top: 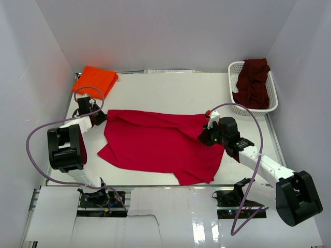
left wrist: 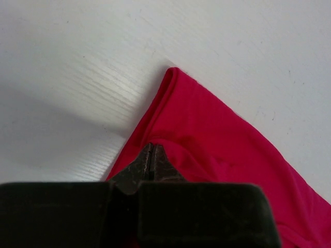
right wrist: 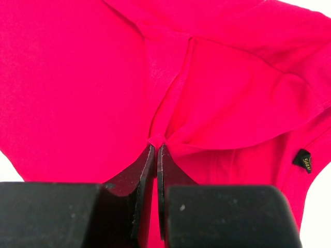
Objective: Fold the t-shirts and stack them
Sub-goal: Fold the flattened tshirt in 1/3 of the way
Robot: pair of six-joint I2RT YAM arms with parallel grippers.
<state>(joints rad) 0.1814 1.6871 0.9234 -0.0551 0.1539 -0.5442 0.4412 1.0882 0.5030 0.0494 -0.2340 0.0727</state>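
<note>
A bright red t-shirt [top: 155, 144] lies spread over the middle of the table, rumpled along its right side. My left gripper [top: 101, 118] sits at its upper left corner. In the left wrist view its jaws [left wrist: 151, 149] are shut on the red cloth [left wrist: 217, 134], just inside that corner. My right gripper [top: 207, 135] is at the shirt's right side. In the right wrist view it [right wrist: 156, 145] is shut on a small tuft of red cloth [right wrist: 77, 77], with creases fanning out from the pinch. A folded orange t-shirt [top: 95, 80] lies at the back left. A dark maroon t-shirt [top: 252, 82] is heaped in the basket.
The white lattice basket [top: 254, 110] stands at the back right corner. White walls close in the table [top: 170, 90] on the left, back and right. A black size label [right wrist: 302, 160] shows on the red shirt near the right gripper.
</note>
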